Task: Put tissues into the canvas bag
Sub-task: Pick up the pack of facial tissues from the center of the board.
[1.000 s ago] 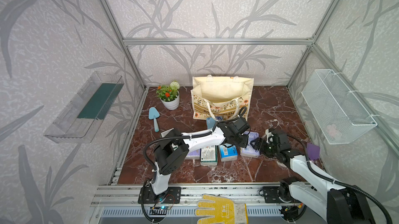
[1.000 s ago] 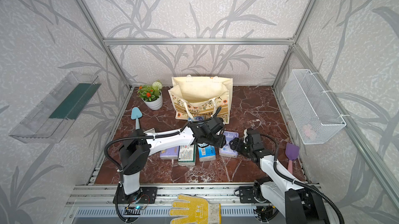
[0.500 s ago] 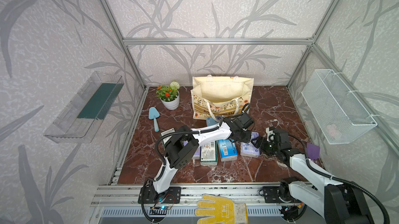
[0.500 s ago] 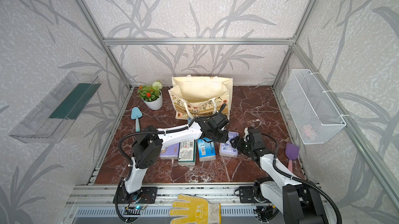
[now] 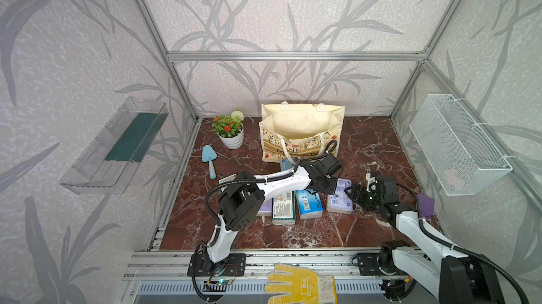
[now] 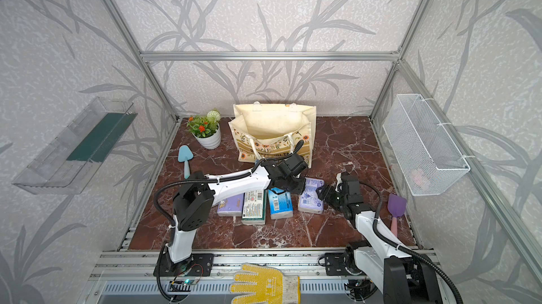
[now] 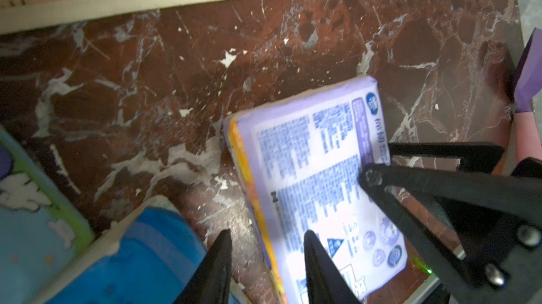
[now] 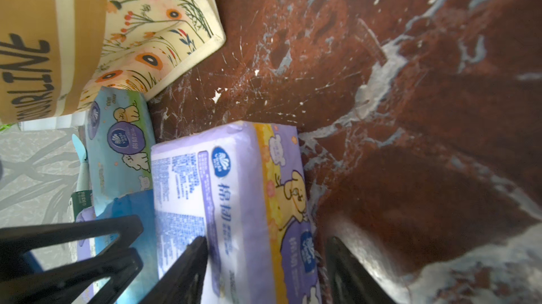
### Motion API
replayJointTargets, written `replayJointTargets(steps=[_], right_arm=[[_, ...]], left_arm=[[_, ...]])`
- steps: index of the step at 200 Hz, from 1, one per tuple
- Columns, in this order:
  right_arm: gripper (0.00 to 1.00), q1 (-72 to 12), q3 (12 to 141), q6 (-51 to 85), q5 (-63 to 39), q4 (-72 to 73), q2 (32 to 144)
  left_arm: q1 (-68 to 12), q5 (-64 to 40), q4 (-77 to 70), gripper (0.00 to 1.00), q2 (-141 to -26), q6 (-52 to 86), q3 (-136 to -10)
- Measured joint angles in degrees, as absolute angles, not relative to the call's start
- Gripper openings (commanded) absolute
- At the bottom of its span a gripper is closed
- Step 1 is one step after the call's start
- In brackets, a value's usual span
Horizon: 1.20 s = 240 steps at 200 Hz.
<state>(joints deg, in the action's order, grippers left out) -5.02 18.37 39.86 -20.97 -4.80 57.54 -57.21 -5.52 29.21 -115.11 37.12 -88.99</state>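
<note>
Left gripper (image 7: 267, 233) and right gripper (image 8: 267, 239) still crowd the lilac tissue pack (image 5: 340, 200) by the canvas bag (image 5: 293, 144).
Both are spread; I've lifted nothing.

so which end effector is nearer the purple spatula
Right. The right end effector is at the lilac pack's side toward the purple spatula; the left end effector is at its far side.

Glossy plastic wraps the tissues (image 5: 341, 202), the canvas bag (image 5: 302, 125) is matt woven cloth, the tabletop (image 5: 369, 147) polished marble-patterned.
</note>
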Motion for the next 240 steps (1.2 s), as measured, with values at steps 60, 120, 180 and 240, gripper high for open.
replayJointTargets(steps=[60, 120, 180, 240], right_arm=[[0.69, -5.0, 18.3, 39.0, -21.1, -5.3, 57.0], [0.68, -4.9, 16.5, 39.5, -23.5, -1.5, 58.7], [0.56, -4.1, 15.2, 42.9, -25.8, 4.3, 60.7], [0.58, -4.0, 17.4, 43.5, -25.5, 4.2, 61.8]], left_arm=[[-58.1, -6.3, 28.9, 0.45, -114.9, 37.6, -88.3], [-57.8, -10.7, 29.3, 0.39, -121.5, 37.2, -94.7], [-56.6, -13.6, 29.2, 0.34, -123.7, 37.1, -98.0], [-54.0, -14.9, 29.3, 0.33, -126.7, 36.0, -104.4]])
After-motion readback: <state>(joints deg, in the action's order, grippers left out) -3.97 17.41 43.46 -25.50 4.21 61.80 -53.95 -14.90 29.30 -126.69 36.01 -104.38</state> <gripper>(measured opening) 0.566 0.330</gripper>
